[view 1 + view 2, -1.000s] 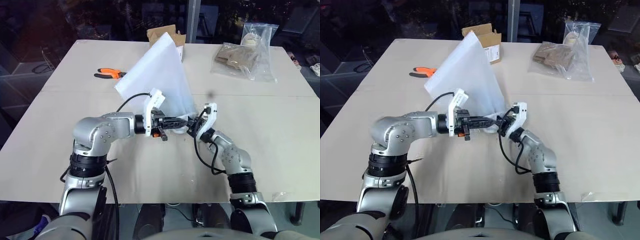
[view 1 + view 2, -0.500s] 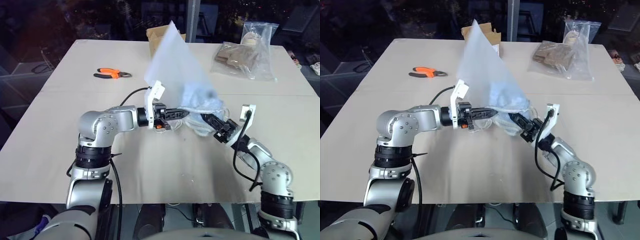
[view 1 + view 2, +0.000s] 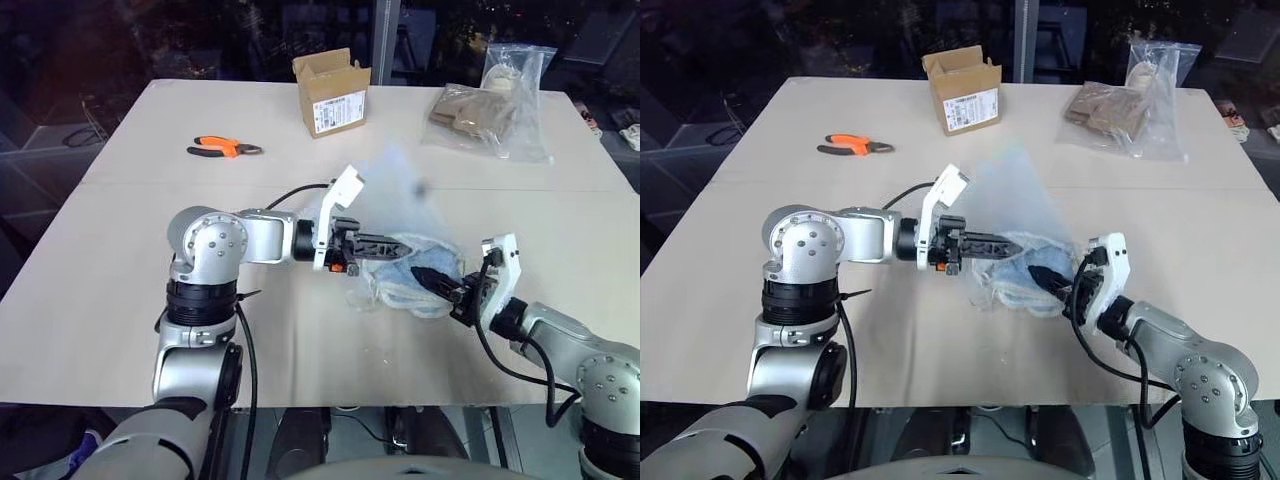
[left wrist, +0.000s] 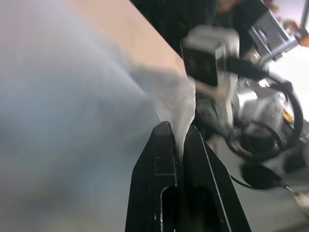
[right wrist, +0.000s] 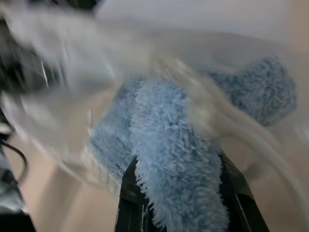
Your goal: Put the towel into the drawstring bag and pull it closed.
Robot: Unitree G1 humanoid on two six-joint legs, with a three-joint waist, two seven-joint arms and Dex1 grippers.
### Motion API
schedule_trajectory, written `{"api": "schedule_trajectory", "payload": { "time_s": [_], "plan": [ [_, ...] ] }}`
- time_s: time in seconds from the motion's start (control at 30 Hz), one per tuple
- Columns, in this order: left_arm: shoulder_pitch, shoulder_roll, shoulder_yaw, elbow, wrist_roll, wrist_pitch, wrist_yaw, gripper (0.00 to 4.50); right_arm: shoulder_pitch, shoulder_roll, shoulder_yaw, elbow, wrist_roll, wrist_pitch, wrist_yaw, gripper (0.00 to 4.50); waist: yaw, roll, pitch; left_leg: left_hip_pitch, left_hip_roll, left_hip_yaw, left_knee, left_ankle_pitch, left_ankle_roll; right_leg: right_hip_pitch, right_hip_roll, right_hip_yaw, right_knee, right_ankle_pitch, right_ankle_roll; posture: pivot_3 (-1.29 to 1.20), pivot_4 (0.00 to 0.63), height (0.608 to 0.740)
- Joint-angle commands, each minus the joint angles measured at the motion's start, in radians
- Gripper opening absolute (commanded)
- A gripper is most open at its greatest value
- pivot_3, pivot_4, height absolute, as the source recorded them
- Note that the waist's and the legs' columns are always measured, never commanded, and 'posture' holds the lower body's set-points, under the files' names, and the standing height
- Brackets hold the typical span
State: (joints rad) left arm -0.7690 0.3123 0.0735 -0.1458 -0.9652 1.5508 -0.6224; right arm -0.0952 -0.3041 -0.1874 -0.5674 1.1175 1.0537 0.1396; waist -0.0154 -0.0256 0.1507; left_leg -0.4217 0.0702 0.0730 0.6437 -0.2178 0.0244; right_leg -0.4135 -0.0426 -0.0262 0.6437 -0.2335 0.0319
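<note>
Landmark: I'm placing everything against the cardboard box (image 3: 331,92) standing at the far middle of the table (image 3: 120,250).
Drawstring bag: the drawstring bag (image 3: 1025,215) is well nearer me than the box and a little to its right, its white fabric blurred and held up over the tabletop between my two grippers.
Towel: I see the towel (image 3: 415,270) as a light blue terry lump at the bag's near end, showing through the thin fabric, nearer me than the box and to its right.
Left gripper: my left gripper (image 4: 177,145) has its two black fingers pressed together on a fold of the bag's white fabric, pointing to the right.
Right gripper: my right gripper (image 3: 432,280) has its fingers nearly together, with blue towel pile bunched between them in the right wrist view; whether bag fabric lies between, I can't tell.
Pliers: orange-handled pliers (image 3: 224,148) lie to the box's left, slightly nearer me.
Plastic bag: a clear plastic bag (image 3: 497,110) of brown items sits to the box's right.
</note>
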Motion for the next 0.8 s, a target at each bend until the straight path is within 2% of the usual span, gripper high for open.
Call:
{"api": "schedule_trajectory", "payload": {
  "time_s": [0.03, 0.1, 0.17, 0.33, 0.47, 0.5, 0.6, 0.7, 0.8],
  "plan": [
    [0.020, -0.048, 0.038, 0.013, -0.006, 0.007, 0.048, 0.00, -0.063, 0.088, 0.056, 0.118, -0.031, -0.079, 0.018, 0.09, 0.001, 0.000, 0.000, 0.001, 0.000, -0.001, 0.000, 0.000, 0.000, 0.001, 0.001, 0.001, 0.000, 0.000, 0.000, 0.00, 0.150, 0.740],
    [0.036, -0.064, 0.048, 0.021, 0.004, -0.001, 0.072, 0.00, -0.068, 0.096, 0.118, 0.181, -0.158, -0.167, 0.068, 0.09, 0.003, 0.000, 0.000, 0.001, 0.000, -0.002, 0.000, 0.000, 0.000, 0.001, 0.004, 0.003, 0.000, 0.000, 0.000, 0.00, 0.150, 0.740],
    [0.072, -0.055, 0.042, 0.017, 0.011, -0.008, 0.079, 0.00, -0.074, 0.148, 0.138, 0.269, -0.210, -0.254, 0.112, 0.09, 0.003, 0.000, 0.000, 0.000, 0.000, -0.002, 0.000, 0.000, 0.000, 0.001, 0.006, 0.007, 0.000, 0.001, -0.002, 0.00, 0.150, 0.740],
    [0.145, -0.019, 0.018, 0.019, 0.043, -0.048, 0.069, 0.00, -0.118, 0.265, 0.136, 0.449, -0.248, -0.383, 0.219, 0.09, -0.002, 0.000, 0.000, -0.002, 0.000, 0.000, 0.000, 0.000, 0.000, -0.001, 0.008, 0.013, -0.001, 0.002, -0.003, 0.00, 0.150, 0.740],
    [0.167, 0.002, 0.013, 0.034, 0.064, -0.077, 0.062, 0.00, -0.127, 0.259, 0.154, 0.492, -0.286, -0.420, 0.315, 0.09, 0.003, 0.000, 0.000, -0.001, 0.000, -0.001, 0.000, 0.000, 0.000, -0.001, 0.008, 0.013, 0.000, 0.002, -0.003, 0.00, 0.150, 0.740],
    [0.171, 0.013, 0.008, 0.038, 0.076, -0.093, 0.059, 0.00, -0.123, 0.245, 0.165, 0.483, -0.300, -0.420, 0.333, 0.97, 0.003, 0.000, 0.000, -0.001, 0.000, -0.001, 0.000, 0.000, 0.000, -0.001, 0.008, 0.013, 0.000, 0.002, -0.003, 0.00, 0.150, 0.740],
    [0.162, 0.029, 0.010, 0.054, 0.096, -0.140, 0.052, 0.00, -0.107, 0.182, 0.222, 0.432, -0.401, -0.429, 0.328, 2.13, 0.003, 0.000, 0.000, -0.001, -0.001, 0.000, 0.000, 0.000, 0.000, -0.001, 0.008, 0.015, 0.000, 0.002, -0.003, 0.00, 0.150, 0.740],
    [0.117, 0.027, 0.052, 0.101, 0.089, -0.160, 0.050, 0.00, -0.086, 0.098, 0.271, 0.344, -0.519, -0.445, 0.296, 2.13, 0.005, 0.000, 0.000, -0.001, -0.002, 0.000, 0.000, 0.000, 0.000, -0.001, 0.008, 0.015, 0.000, 0.002, -0.003, 0.00, 0.150, 0.740],
    [0.097, 0.041, 0.053, 0.128, 0.095, -0.175, 0.035, 0.00, -0.070, 0.037, 0.278, 0.254, -0.562, -0.439, 0.287, 2.13, 0.004, 0.000, 0.000, -0.001, -0.002, -0.001, 0.000, 0.000, 0.000, -0.001, 0.008, 0.015, 0.000, 0.002, -0.003, 0.00, 0.150, 0.740]
  ]
}}
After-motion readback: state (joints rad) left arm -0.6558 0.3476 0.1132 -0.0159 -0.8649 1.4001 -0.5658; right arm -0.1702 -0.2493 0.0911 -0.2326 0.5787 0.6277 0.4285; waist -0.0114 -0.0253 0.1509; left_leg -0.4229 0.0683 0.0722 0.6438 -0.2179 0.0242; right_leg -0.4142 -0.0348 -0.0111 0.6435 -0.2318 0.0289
